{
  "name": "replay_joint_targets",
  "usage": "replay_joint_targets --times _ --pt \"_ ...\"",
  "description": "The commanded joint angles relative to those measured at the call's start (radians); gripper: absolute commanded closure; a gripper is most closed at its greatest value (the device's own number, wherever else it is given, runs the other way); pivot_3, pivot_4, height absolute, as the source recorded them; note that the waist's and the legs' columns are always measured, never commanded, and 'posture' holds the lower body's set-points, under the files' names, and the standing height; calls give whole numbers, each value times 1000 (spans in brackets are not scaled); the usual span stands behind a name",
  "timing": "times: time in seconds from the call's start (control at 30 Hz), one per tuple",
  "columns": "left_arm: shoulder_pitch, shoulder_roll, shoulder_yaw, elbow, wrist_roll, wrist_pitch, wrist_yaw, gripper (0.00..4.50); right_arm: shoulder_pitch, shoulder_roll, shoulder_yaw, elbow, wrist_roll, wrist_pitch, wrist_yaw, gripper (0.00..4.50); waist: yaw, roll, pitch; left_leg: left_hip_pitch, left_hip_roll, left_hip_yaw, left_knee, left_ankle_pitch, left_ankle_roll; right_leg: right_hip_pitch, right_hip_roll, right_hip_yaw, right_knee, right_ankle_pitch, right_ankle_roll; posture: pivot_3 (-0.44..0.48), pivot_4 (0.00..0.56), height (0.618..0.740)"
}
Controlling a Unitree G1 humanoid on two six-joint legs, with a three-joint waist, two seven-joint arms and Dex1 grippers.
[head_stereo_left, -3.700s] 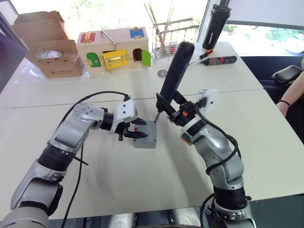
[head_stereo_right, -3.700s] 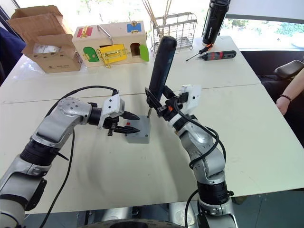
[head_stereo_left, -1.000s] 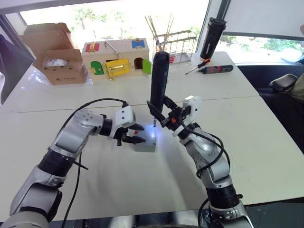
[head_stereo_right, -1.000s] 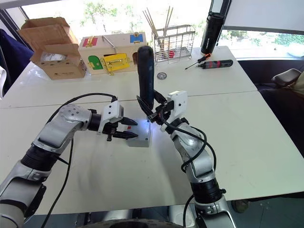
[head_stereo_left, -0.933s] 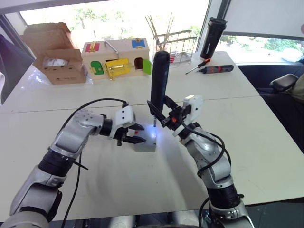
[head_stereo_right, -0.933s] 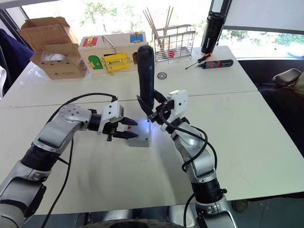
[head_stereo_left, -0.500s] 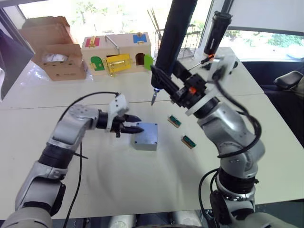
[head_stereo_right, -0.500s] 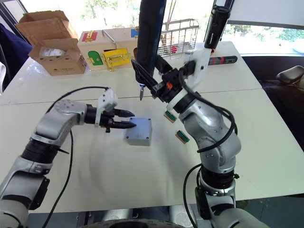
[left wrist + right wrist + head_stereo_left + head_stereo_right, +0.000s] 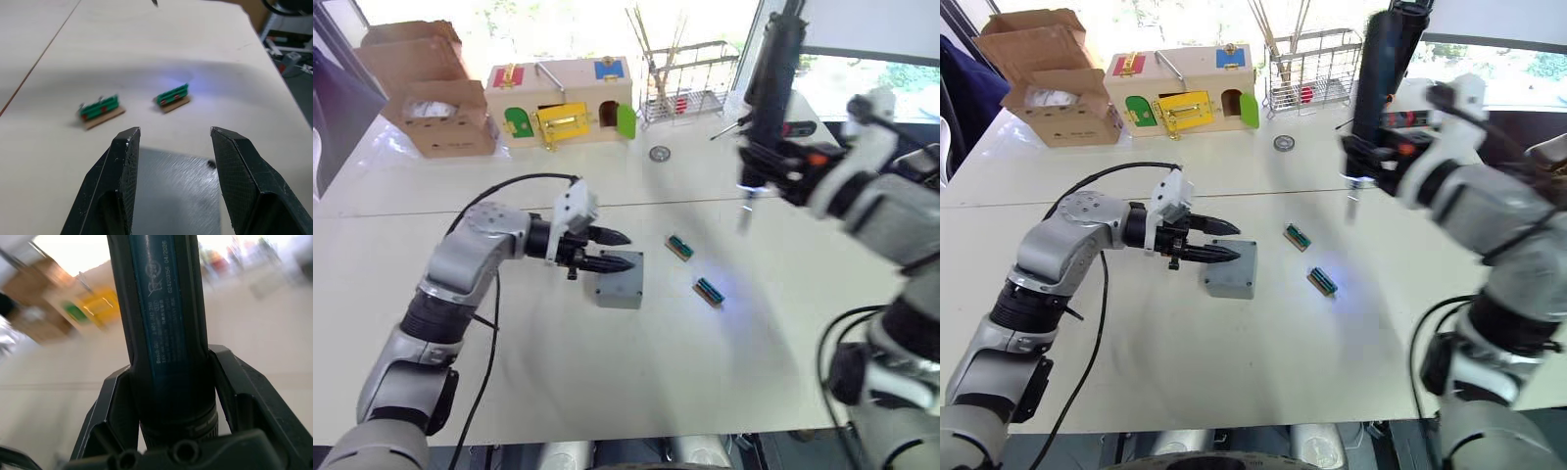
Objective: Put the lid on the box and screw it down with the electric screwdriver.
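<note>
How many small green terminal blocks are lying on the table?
2. One lies just right of the box; the other sits further right and nearer the robot, in the blue glow.

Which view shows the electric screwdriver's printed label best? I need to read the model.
The right wrist view: the electric screwdriver sits close up in the right claw, print facing the camera. Both eye views show its whole length from afar, bit pointing down, label unreadable.

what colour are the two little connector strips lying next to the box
Green, each on a tan base, with small red marks. The two connector strips show best in the left wrist view, beyond the grey box.
</note>
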Motion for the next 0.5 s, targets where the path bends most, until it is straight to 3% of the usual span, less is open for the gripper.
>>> replay_joint_targets --times 0.03,0.1,0.2,0.33,0.5 --pt "-23 -22 -25 -59 -5 -29 -4 2159 67 -195 -23 118 90 23 -6 2651 4 1 1 0 0 1 0 0 0 0 0 0 0 0 0 0 150 740" --pt "-22 -29 -52 -81 10 -53 -9 2159 172 -318 9 222 125 23 -13 2651 6 0 2 0 1 2 0 0 1 1 1 0 0 0 0 0 150 740" --pt "-20 -26 -86 -93 36 -90 -15 2159 252 -409 52 316 184 23 -6 2651 3 -2 3 0 1 4 2 -1 2 1 1 0 0 0 0 0 150 740" --pt "-23 -26 -118 -95 62 -139 -25 2159 298 -433 125 365 182 23 1 2651 -7 -1 3 1 2 7 3 -1 3 1 3 2 1 1 1 0 150 740" --pt "-21 -34 -112 -76 74 -157 -5 2159 247 -420 214 482 142 23 21 2651 4 -1 3 1 2 6 3 -1 3 1 3 2 1 1 1 0 150 740"
